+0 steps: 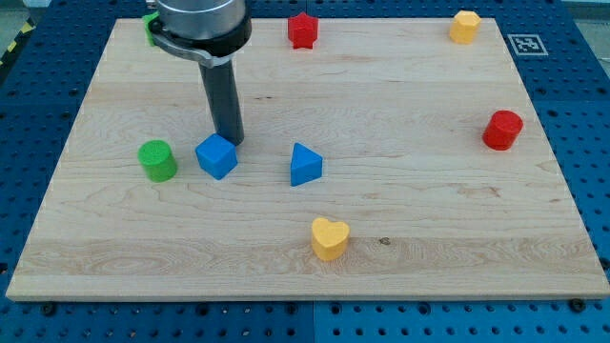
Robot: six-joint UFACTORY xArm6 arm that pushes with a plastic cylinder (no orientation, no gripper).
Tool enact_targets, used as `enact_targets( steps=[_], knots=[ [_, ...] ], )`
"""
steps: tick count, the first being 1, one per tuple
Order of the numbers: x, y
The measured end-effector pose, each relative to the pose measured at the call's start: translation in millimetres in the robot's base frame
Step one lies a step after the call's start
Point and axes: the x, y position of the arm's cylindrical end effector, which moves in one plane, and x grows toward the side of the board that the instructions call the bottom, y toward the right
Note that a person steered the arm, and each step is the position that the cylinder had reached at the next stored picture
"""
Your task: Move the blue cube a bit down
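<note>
The blue cube [216,156] sits on the wooden board [381,238] at the view's left of centre. My tip [231,142] rests just above the cube's upper right edge, touching or nearly touching it. The dark rod rises from there to the arm's mount at the view's top. A blue triangular block [305,165] lies to the right of the cube. A green cylinder [157,160] stands to its left.
A yellow heart [330,238] lies toward the view's bottom. A red star-like block [302,30] and a yellow block [464,27] sit along the top edge. A red cylinder-like block [501,130] is at the right. A green block [151,27] is partly hidden behind the arm.
</note>
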Motion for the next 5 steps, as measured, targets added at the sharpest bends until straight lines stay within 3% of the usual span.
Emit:
enact_targets(
  steps=[5],
  knots=[
    [2.0, -12.3]
  ],
)
